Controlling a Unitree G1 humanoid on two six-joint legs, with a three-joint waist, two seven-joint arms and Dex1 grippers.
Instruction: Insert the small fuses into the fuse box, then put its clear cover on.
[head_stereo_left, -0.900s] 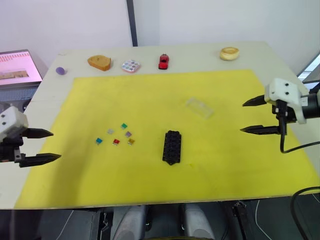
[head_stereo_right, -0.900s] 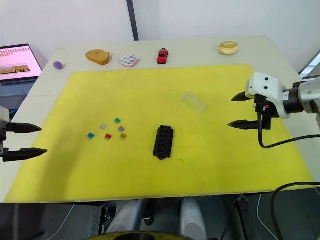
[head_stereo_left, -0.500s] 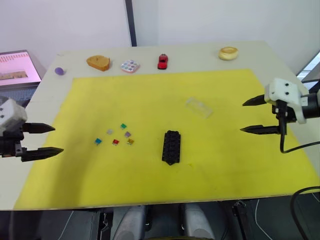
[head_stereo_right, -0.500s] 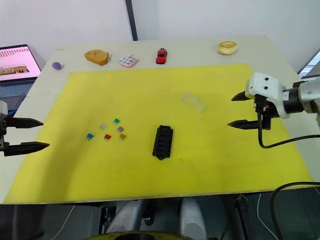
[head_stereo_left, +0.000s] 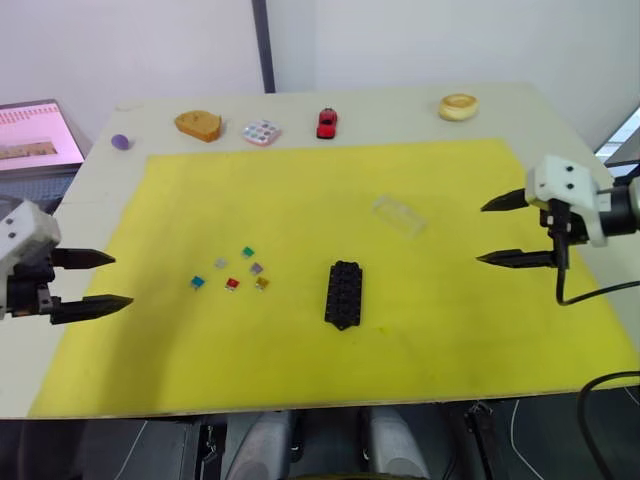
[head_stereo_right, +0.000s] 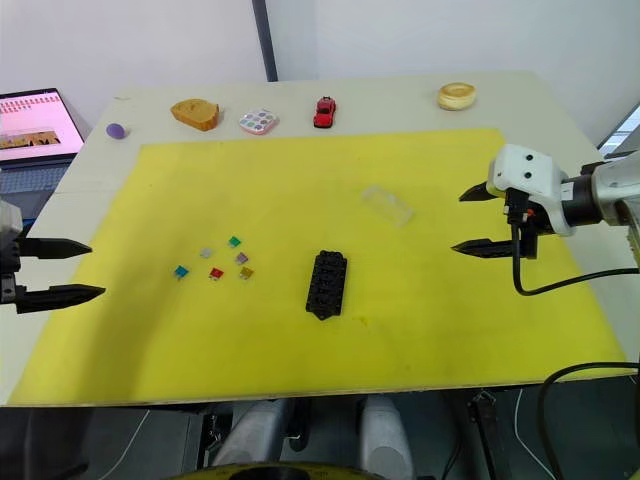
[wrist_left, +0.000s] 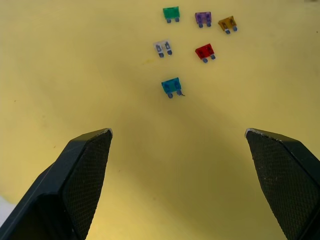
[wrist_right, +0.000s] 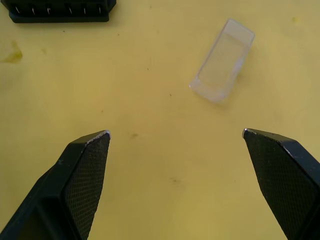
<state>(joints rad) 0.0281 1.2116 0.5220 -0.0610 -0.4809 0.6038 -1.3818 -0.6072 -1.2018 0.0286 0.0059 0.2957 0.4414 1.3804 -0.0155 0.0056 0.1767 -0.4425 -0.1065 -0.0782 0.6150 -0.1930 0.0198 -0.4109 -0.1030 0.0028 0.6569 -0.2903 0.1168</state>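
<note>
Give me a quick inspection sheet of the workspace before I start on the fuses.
Surface: yellow mat on a pale table.
Job's things: six small fuses loose in a cluster; fuse box beside them, slots unfilled; clear cover lying apart, off the box.
Clutter: wooden piece, dotted disc, red toy car, tape roll, purple ball along the far edge.
Grippers: left gripper open, empty; right gripper open, empty.
Cables: black cable hanging from the right arm.
Surroundings: laptop screen at the left.

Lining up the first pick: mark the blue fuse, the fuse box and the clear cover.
blue fuse (wrist_left: 171, 85), left wrist view, its body.
fuse box (head_stereo_left: 343, 293), left eye view, its middle.
clear cover (wrist_right: 222, 60), right wrist view, its top face.
</note>
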